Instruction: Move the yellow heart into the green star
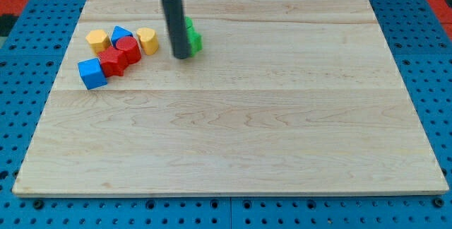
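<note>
- Surface: a pale wooden board [233, 116] of joined planks with visible grain, lying on a blue perforated base [21, 59]; a red area shows at the view's top corners.
- Arm: a straight dark cylindrical rod descends from the view's top; my tip [181, 56] rests on the board in the upper left part. The rod has no fingers, so nothing opens, closes or is grasped.
- Green block [193, 38]: largely hidden behind the rod, touching or just beside my tip on the view's right; its star shape cannot be confirmed.
- Yellow heart-like block [147, 39]: near my tip, to the view's left, apart from the green block with the rod between them.
- Cluster at the view's left: a red cylinder [128, 49] just beside the yellow heart-like block, a second red block [113, 63] touching it, a blue triangular block [121, 34] behind, a blue cube [92, 73] at the lower left, and a second yellow block [97, 42] at the far left.
- All blocks appear smooth, matt and solid-coloured.
</note>
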### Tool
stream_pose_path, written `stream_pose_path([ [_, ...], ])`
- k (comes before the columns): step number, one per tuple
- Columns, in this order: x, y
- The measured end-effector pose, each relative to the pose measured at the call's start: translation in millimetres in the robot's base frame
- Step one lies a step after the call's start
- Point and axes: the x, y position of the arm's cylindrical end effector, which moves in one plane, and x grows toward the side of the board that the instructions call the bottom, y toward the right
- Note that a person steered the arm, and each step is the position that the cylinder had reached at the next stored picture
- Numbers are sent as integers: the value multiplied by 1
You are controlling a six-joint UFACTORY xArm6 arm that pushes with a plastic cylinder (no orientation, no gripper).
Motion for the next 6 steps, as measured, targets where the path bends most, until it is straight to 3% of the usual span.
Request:
stream_pose_path([
  [1,1,51],
  [2,35,15],
  [3,37,-84],
  [4,7,-106],
  [5,-20,-98],
  [6,-21,-57],
])
